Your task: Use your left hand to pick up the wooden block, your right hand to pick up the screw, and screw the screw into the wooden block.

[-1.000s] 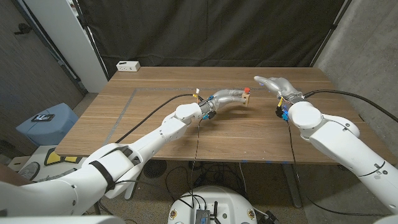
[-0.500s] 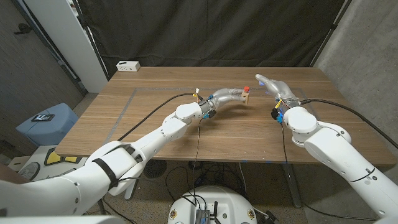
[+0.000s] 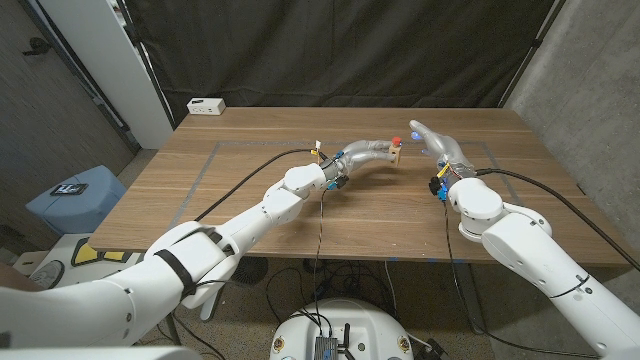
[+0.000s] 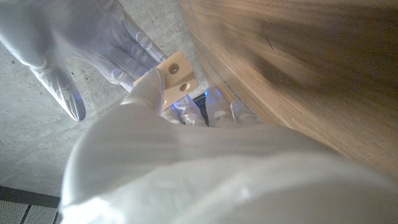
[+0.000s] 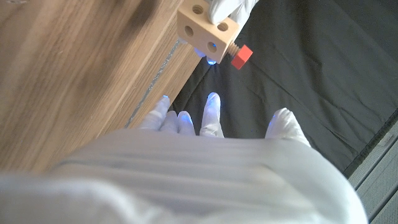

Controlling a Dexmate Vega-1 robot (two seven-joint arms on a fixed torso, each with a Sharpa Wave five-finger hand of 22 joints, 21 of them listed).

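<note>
Over table, right hand near wooden block

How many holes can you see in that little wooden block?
4. In the right wrist view the wooden block shows two holes on the upper face and two on the side face. Other faces are hidden, so there may be more.
</note>
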